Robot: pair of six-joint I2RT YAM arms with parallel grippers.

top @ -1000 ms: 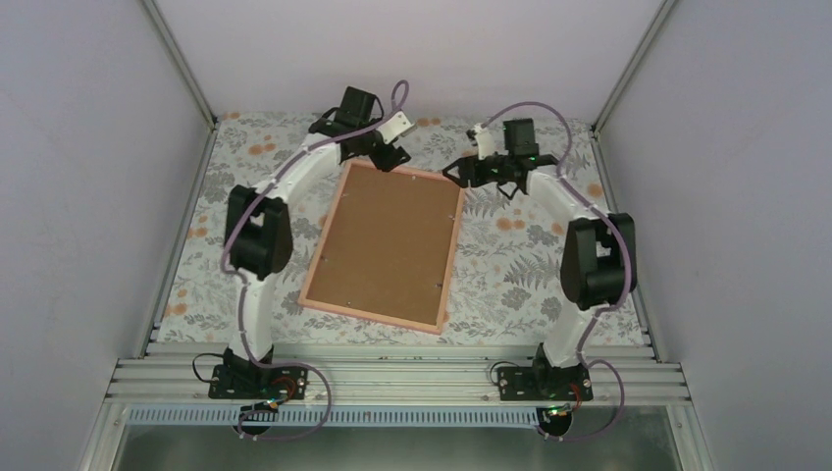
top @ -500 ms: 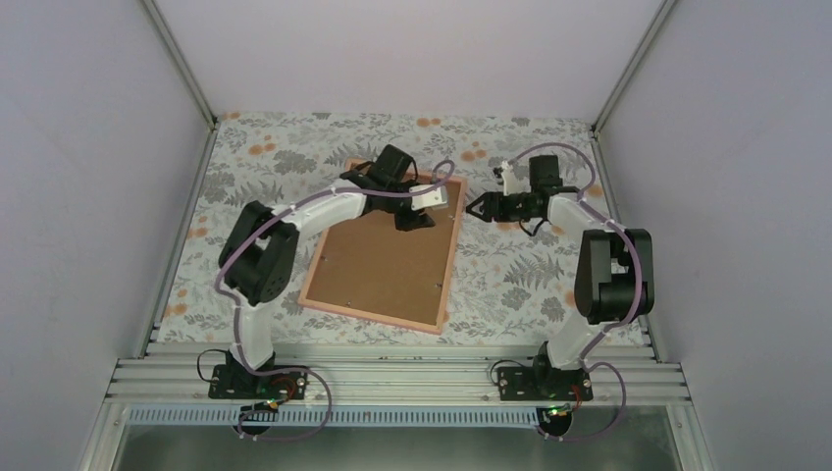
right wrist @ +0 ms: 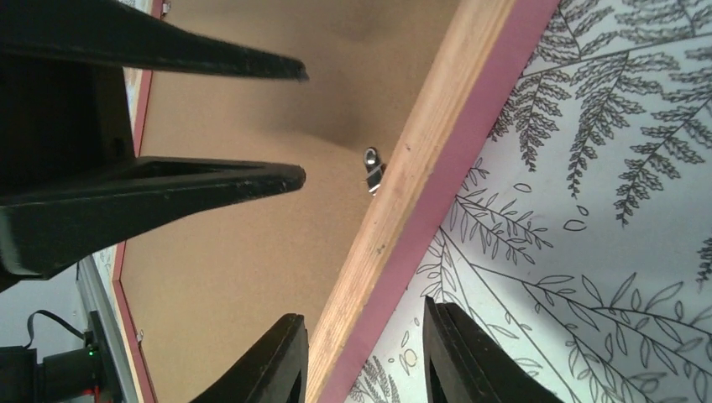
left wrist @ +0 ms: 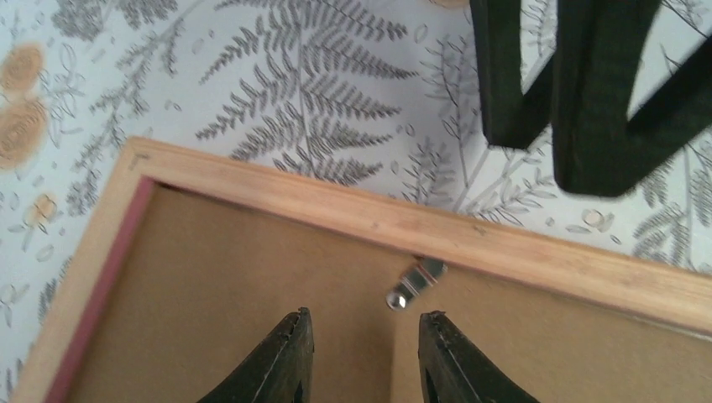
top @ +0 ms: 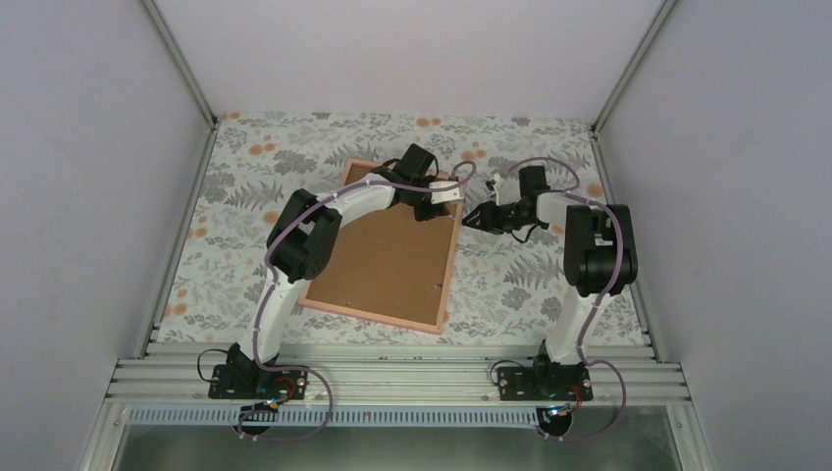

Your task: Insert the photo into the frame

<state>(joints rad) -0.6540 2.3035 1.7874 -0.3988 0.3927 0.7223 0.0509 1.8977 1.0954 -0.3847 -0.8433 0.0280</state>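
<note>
Top external view: the large thin-edged pink rectangular picture frame [top: 368,316] lies flat and face down approx mid-table, long axis running 1 to 7 o'clock. Its pale wood rear rail shows all round, w/ the plain brown fibreboard backing board [top: 383,265] filling it. The frame rests on the grey-and-orange fern-print tablecloth [top: 245,167].

The left gripper [top: 425,208] hangs over the frame's 1 o'clock corner, its arm reaching across the backing board from 7 o'clock. The right gripper [top: 473,217] sits just beside the frame's 3 o'clock edge near that same corner. Its tips aim toward 9 o'clock, at the frame's wood rail.

Left wrist view: the left gripper [left wrist: 366,316] has jaws part-spread w/ nothing btwn them, above the backing board. Can't tell whether the tips touch it. A small silver metal turn clip [left wrist: 416,283], fixed at the wood rail, lies just at 1 o'clock of the tips. The right gripper's black fingers [left wrist: 592,101] show at 1 o'clock beyond the rail, against the tablecloth.

Right wrist view: the right gripper [right wrist: 363,317] has jaws apart, pinching nothing. The frame's wood rail and pink outer edge run btwn the tips in this view. The clip [right wrist: 372,168] is at 12 o'clock of them. The left gripper's fingers [right wrist: 193,189] stand spread at 9–10 o'clock, over the board.
</note>
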